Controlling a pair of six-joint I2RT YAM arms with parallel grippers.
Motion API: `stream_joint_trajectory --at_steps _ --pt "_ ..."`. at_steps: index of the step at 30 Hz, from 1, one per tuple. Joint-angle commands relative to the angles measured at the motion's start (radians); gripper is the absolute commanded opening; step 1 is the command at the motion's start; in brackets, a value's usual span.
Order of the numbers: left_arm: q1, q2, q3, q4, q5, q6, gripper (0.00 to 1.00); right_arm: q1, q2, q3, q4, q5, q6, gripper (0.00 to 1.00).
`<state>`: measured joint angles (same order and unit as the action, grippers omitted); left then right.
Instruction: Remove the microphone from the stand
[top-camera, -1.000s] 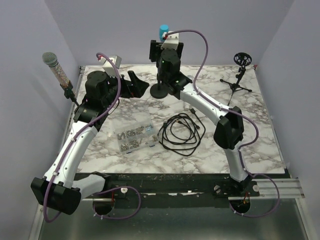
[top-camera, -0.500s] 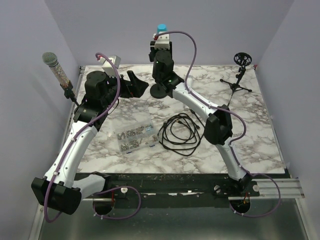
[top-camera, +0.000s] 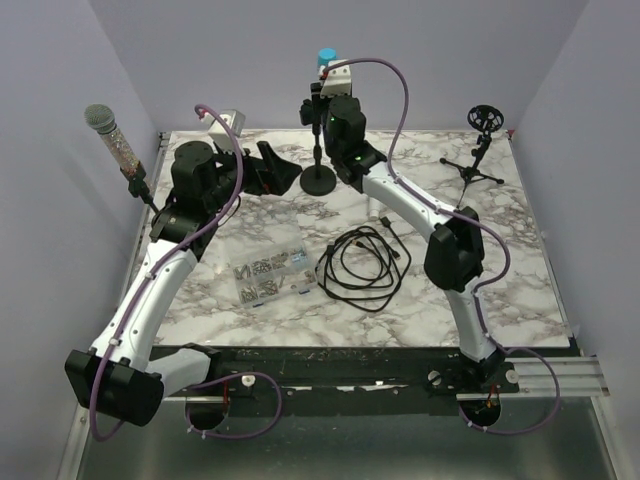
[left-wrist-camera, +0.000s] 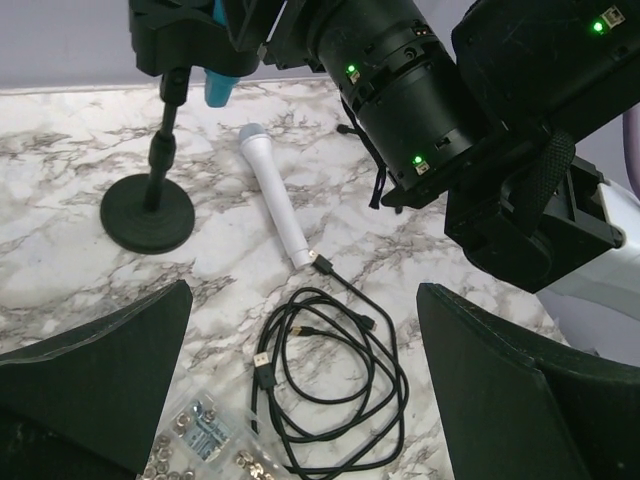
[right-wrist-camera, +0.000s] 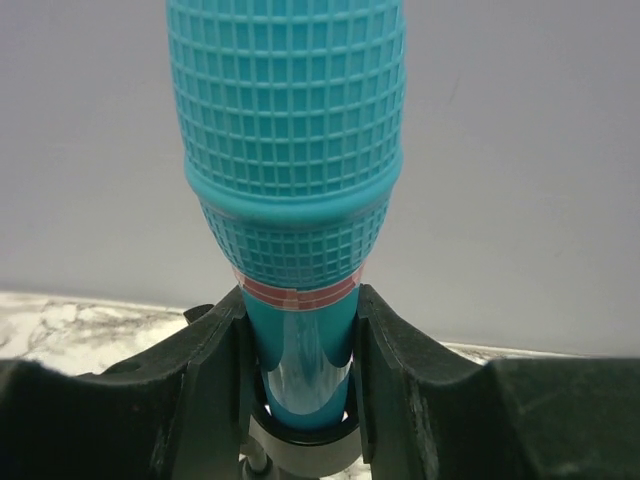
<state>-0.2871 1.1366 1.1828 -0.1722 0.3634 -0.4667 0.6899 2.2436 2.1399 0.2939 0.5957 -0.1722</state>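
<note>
A turquoise microphone (top-camera: 326, 58) (right-wrist-camera: 288, 150) stands upright in the clip (right-wrist-camera: 300, 445) of a black stand with a round base (top-camera: 319, 181) (left-wrist-camera: 148, 212) at the back of the table. My right gripper (top-camera: 322, 95) (right-wrist-camera: 300, 350) is shut on the microphone's smooth body just below its red ring, one finger on each side and right above the clip. My left gripper (top-camera: 275, 170) (left-wrist-camera: 305, 295) hovers open to the left of the stand's base, with nothing between its fingers.
A white microphone (left-wrist-camera: 275, 195) lies on the marble beside the stand. A coiled black cable (top-camera: 360, 265) (left-wrist-camera: 330, 380) and a clear box of small hardware (top-camera: 268, 275) sit mid-table. A silver microphone (top-camera: 115, 140) hangs at the left wall; a small tripod (top-camera: 480, 150) stands back right.
My right gripper's fingers have closed onto the turquoise microphone, and the right wrist shifted slightly at the stand. The left arm has stayed where it was.
</note>
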Motion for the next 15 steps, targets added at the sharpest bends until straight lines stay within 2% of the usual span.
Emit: stream_joint_trajectory --at_steps 1,8,15 --pt "0.009 0.035 -0.009 0.099 0.142 -0.049 0.99 -0.011 -0.128 -0.131 -0.050 -0.200 0.044 0.01" --pt "0.015 0.016 -0.043 0.156 0.164 -0.063 0.99 -0.085 -0.269 -0.285 -0.134 -0.538 0.143 0.01" --pt "0.035 0.039 -0.005 0.167 0.133 -0.033 0.99 -0.097 -0.321 -0.331 -0.174 -0.672 0.143 0.01"
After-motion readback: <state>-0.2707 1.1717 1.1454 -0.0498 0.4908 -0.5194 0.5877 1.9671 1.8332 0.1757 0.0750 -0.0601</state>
